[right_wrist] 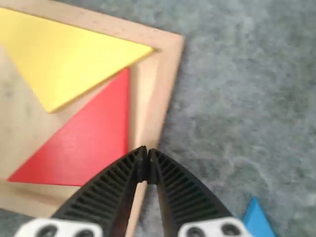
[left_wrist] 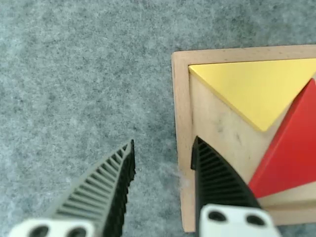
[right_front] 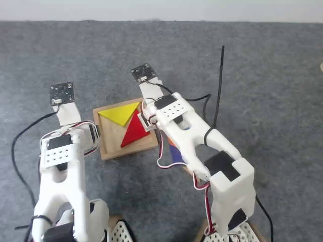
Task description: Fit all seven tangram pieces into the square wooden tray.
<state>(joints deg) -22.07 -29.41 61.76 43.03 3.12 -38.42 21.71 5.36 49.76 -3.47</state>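
Left hand point(left_wrist: 163, 143): fingers apart, nothing between them. They straddle the near side wall of the square wooden tray point(left_wrist: 180, 123), one finger over the grey bench point(left_wrist: 74, 74) and the other over the tray floor.

Tray contents: yellow triangle point(left_wrist: 252, 89) ahead of the left hand, along the far wall. Red triangle point(left_wrist: 291, 148) touches it point to edge, beside the inner finger. Both are flat, glossy and sharp-edged. Two of the seven pieces are seated.

Right hand point(right_wrist: 147, 152): fingers pressed together, empty, tips over the opposite tray wall just beside the red triangle. Blue piece point(right_wrist: 256, 217) lies on the bench, close beside this hand and outside the tray.

Risks, as judged:
- If the left hand closes here, it would pinch the wall and drag or tip the tray, unseating both triangles.
- If the right hand descends, it would strike the rim.
- The blue piece is thin and flat, so it is likely to slip when gripped.
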